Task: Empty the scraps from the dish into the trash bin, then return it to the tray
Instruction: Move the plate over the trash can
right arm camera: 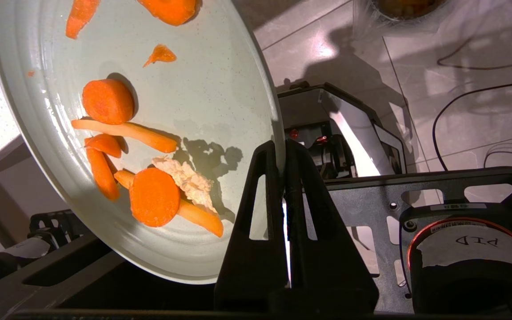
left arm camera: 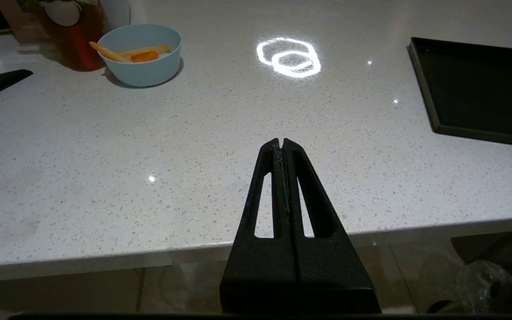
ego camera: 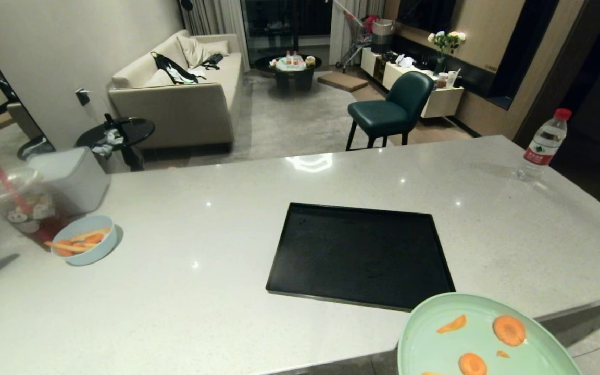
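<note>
The right gripper (right arm camera: 281, 149) is closed on the rim of the dish (right arm camera: 202, 89), one finger on the upper face and one below, and it holds the dish in the air off the near edge of the counter (ego camera: 201, 291), at the robot's right side. In the head view the dish (ego camera: 482, 338) shows at the lower right corner, past the counter edge and just near the front right corner of the tray (ego camera: 362, 255), not touching it. The tray lies flat on the counter with nothing on it. The scraps (right arm camera: 154, 195) are on the dish: carrot rounds, carrot sticks and one pale piece, most of them gathered toward the side that looks lower in the right wrist view. Below the dish are floor tiles and parts of the robot base. The left gripper (left arm camera: 282, 143) has its fingers pressed together with nothing between them, and it hangs at the near edge of the counter. A light-blue bowl (ego camera: 85, 239) with carrot sticks stands far to the left on the counter, and a water bottle (ego camera: 542, 146) stands at the far right
</note>
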Robot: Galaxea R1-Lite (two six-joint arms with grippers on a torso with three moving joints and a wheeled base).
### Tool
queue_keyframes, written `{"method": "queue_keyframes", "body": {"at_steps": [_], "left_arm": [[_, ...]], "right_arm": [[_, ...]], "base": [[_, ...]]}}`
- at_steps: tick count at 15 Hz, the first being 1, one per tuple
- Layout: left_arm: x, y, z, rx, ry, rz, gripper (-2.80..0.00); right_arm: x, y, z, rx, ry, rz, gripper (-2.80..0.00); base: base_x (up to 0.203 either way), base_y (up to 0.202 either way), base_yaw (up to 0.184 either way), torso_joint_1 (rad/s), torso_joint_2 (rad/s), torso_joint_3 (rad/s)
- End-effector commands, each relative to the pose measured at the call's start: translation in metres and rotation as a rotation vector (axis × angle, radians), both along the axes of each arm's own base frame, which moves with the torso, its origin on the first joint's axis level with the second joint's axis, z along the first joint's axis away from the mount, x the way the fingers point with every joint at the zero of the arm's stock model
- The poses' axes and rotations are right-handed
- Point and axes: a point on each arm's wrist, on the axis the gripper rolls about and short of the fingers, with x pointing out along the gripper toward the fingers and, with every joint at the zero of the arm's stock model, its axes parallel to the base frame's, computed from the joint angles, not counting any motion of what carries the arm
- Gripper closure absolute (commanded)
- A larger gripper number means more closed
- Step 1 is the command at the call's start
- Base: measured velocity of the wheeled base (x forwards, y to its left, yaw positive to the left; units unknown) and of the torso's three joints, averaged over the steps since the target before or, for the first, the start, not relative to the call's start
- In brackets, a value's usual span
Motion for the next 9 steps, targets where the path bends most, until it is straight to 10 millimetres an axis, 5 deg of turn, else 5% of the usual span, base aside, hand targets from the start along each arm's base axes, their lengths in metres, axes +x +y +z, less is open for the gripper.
{"method": "queue_keyframes", "body": {"at_steps": [1, 9], "left_arm": [[0.0001, 0.0, 0.0001, -0.001, 0.0, 0.0, 0.0], [0.0001, 0.0, 0.0001, -0.001, 0.0, -0.001, 0.0]], "right_arm": [[-0.0004, -0.0002, -0.0018, -0.002, 0.011, -0.004, 0.0], [-0.0007, -0.0004, -0.002, -0.003, 0.011, -0.004, 0.0]], "base": [[0.0, 0.0, 0.0, 0.0, 0.0, 0.0], [0.0, 0.0, 0.0, 0.0, 0.0, 0.0]]}}
